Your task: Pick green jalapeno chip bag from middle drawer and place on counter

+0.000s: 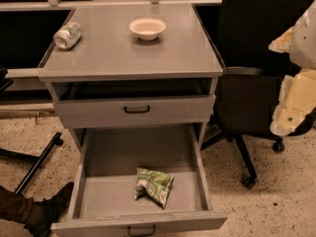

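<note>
The green jalapeno chip bag (154, 186) lies crumpled on the floor of the middle drawer (89, 181), right of centre and near the front. The drawer is pulled fully out, and its dark bar handle shows at the bottom edge. The counter (113, 53) is the grey cabinet top above it. My gripper (295, 95) shows as white and pale yellow parts at the right edge of the view, level with the counter and well to the right of the cabinet, far from the bag.
A white bowl (147, 28) stands at the back centre of the counter. A silvery-green can (67, 35) lies on its side at the back left. The top drawer (136, 110) is slightly open. A black office chair (256, 83) stands to the right. A person's shoe (47, 209) is at the lower left.
</note>
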